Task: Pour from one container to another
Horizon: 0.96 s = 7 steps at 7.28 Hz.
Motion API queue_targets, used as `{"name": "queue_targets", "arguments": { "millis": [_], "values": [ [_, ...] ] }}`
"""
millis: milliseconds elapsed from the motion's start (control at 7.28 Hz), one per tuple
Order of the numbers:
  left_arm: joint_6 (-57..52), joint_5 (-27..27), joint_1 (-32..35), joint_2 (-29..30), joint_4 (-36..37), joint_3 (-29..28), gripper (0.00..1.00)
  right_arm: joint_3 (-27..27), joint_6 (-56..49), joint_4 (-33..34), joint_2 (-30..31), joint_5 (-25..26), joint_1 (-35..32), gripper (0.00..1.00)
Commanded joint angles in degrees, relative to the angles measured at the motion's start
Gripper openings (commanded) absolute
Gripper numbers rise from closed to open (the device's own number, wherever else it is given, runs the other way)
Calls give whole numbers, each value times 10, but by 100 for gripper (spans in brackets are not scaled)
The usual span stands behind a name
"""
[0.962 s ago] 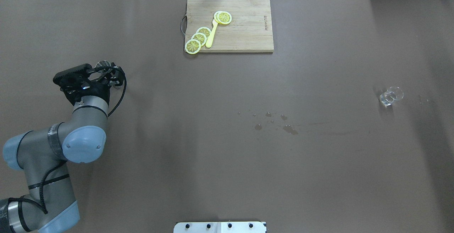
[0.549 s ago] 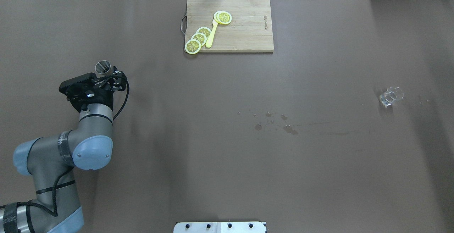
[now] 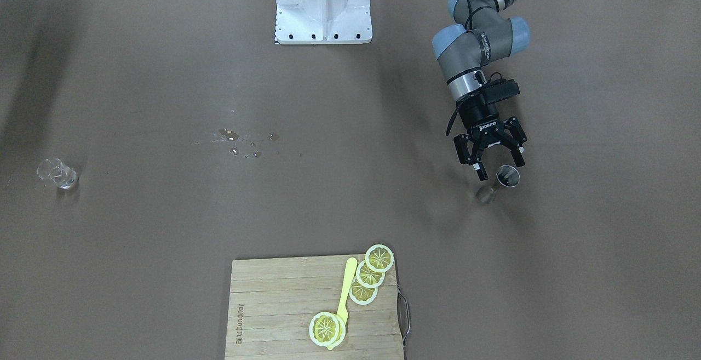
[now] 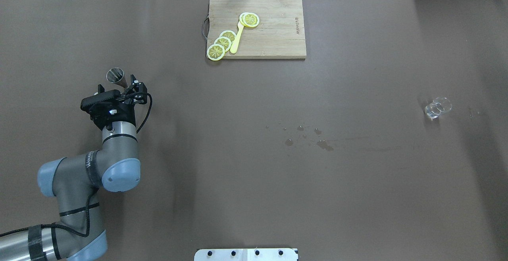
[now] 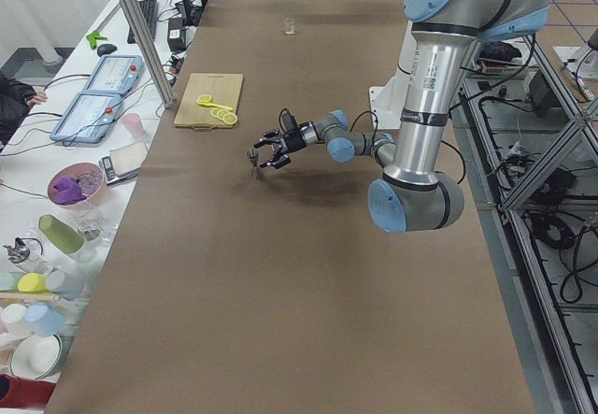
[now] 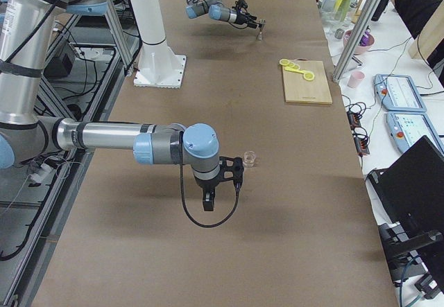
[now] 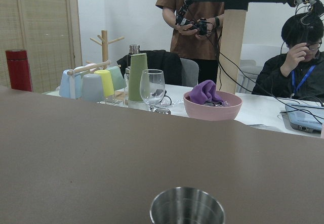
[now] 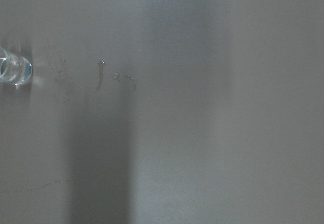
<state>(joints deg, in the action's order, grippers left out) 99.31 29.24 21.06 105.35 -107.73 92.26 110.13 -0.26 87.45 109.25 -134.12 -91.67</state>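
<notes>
Left hand (image 3: 499, 167) hovered with fingers spread wide, gripping nothing, just short of the steel jigger (image 3: 503, 180). The jigger stood upright on the tabletop (image 3: 350, 195), over on the robot's left. The clear glass (image 4: 436, 108) sat well apart, far out on the right. Right hand (image 6: 232, 170) showed only side-on, but it was open.

I see my left end effector (image 3: 498, 166) hanging spread wide, just by the shiny jigger (image 3: 500, 183). The little glass (image 3: 58, 174) sits far off on the brown bench (image 3: 164, 239). Wet spots (image 3: 236, 140) lie between them.
</notes>
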Motion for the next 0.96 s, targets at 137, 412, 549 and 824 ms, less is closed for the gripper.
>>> {"name": "queue_targets", "arguments": {
  "millis": [137,412,549,824],
  "values": [
    [20,-24,-1,33,1,-59,97,0,0,0,0,0,0,100],
    [29,-30,-3,36,1,-73,97,0,0,0,0,0,0,100],
    [38,-34,-4,33,1,-73,97,0,0,0,0,0,0,100],
    [49,-38,-5,32,3,-75,97,0,0,0,0,0,0,100]
  ]
}}
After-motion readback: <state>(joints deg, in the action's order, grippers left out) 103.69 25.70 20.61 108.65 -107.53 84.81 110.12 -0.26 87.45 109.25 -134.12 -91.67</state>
